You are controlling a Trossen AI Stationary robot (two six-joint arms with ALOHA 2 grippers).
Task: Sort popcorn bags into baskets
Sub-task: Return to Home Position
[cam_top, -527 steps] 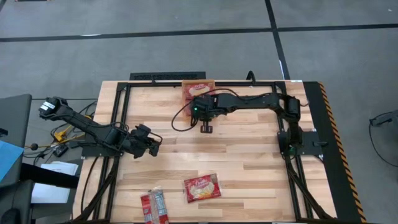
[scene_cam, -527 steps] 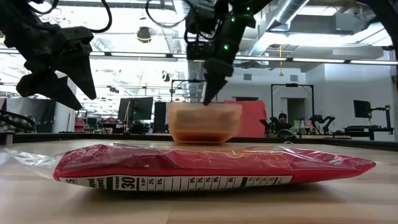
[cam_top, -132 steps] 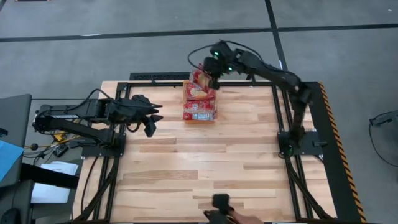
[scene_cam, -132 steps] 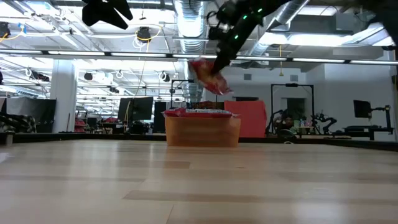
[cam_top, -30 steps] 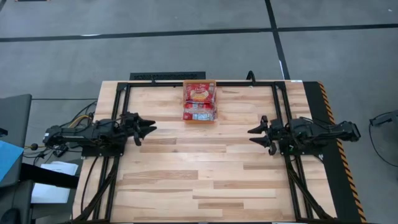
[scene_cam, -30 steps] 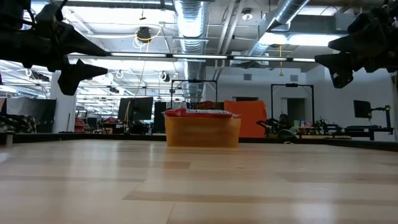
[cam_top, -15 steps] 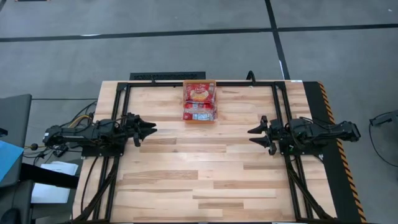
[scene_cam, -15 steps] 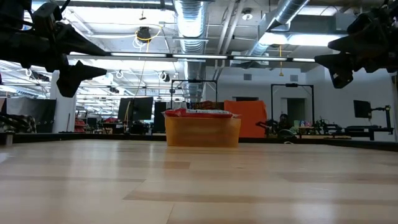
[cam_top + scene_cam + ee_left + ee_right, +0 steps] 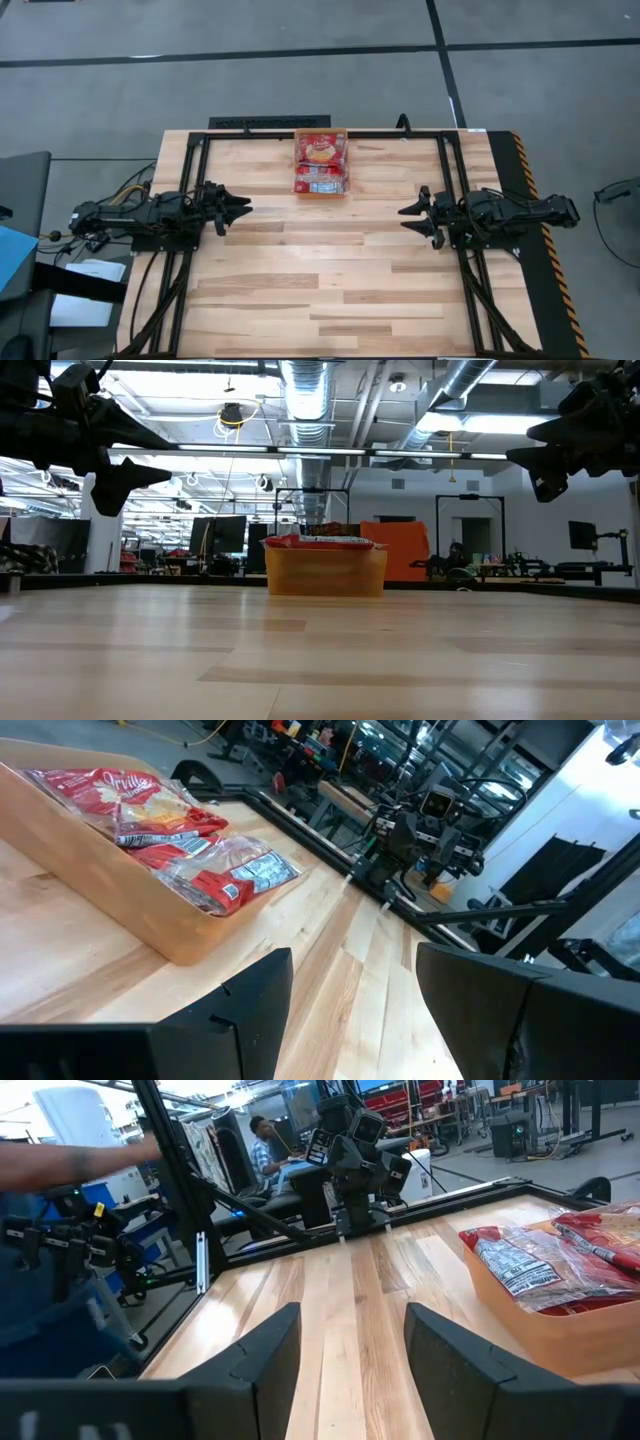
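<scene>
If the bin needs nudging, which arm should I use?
Left, marginally. Both grippers are open and empty at the table's sides, but the left gripper sits slightly nearer the bin than the right gripper.

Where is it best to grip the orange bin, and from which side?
Probably grip the orange bin by the rim of its long wall facing the left gripper, coming from that side. That wall stands bare and upright, while the popcorn bags heap inside and one hangs over a short end. The right gripper waits open opposite.
</scene>
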